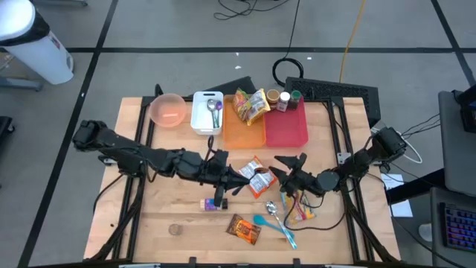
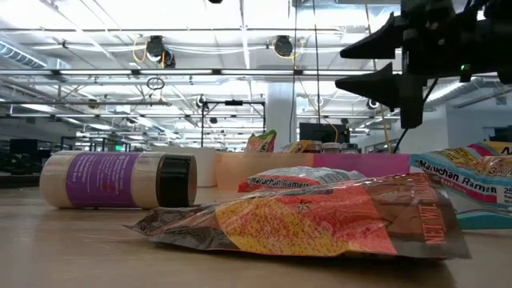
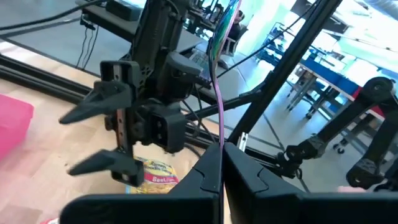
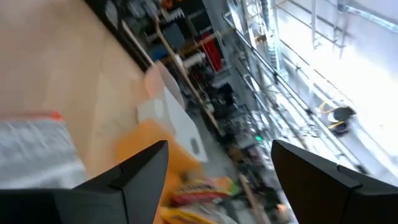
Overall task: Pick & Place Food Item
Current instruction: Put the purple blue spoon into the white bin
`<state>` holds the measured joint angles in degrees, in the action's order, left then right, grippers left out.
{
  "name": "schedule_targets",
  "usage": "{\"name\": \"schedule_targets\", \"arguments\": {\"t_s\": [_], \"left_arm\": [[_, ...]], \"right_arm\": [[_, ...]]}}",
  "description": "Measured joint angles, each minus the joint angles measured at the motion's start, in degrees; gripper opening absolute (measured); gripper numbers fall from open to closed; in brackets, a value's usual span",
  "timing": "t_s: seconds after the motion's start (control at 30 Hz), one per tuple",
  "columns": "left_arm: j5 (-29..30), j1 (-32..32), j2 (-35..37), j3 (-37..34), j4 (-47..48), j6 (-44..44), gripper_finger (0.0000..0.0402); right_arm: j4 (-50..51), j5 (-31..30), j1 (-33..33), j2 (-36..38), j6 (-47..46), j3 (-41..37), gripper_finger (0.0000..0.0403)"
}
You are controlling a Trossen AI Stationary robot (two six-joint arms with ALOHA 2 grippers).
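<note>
Table of light wood (image 1: 149,223) holds the flat orange-and-white ramen noodle packet (image 1: 260,182) between my claws, just left of my part-open, empty right claw (image 1: 278,167), with my shut, empty left claw (image 1: 236,182) close on its other side.

Robotics lab in an open industrial hall.
Past the right claw (image 2: 382,66), ceiling pipes (image 2: 160,76) and strip lights run over benches and monitors; under it stands a wood table (image 1: 178,246) on grey floor with black tape lines (image 1: 97,56), cables (image 1: 245,9) behind.
</note>
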<state>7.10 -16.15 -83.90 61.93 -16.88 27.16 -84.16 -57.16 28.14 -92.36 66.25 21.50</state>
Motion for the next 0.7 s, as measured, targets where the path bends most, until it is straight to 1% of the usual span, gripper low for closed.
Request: {"name": "schedule_targets", "arguments": {"t_s": [0.1, 0.17, 0.23, 0.33, 0.57, 0.7], "left_arm": [[1.86, -0.50, 0.00, 0.00, 0.23, -0.02, 0.0004], [2.03, -0.12, -0.02, 0.00, 0.39, 0.10, 0.0004], [2.03, 0.44, -0.02, 0.00, 0.95, 0.66, 0.0006], [2.01, 1.39, -0.04, 0.00, 2.10, 1.09, 0.0005], [0.84, 4.07, -0.05, 0.00, 3.19, 2.43, 0.0004], [0.28, 5.69, -0.07, 0.00, 4.33, 4.04, 0.0007]], "right_arm": [[-1.27, -2.34, -0.63, 0.00, 6.35, 0.48, 0.0276], [-2.97, -4.23, -0.81, 0.00, 11.66, 0.78, 0.0276], [-5.29, -5.09, -1.07, 0.00, 16.99, 1.19, 0.0276], [-5.46, -5.73, -1.13, 0.02, 22.25, 1.94, 0.0276], [-5.56, -6.07, -2.07, 0.42, 26.91, 2.75, 0.0275], [-5.59, -6.00, -2.75, 0.61, 31.65, 2.77, 0.0257]]}}
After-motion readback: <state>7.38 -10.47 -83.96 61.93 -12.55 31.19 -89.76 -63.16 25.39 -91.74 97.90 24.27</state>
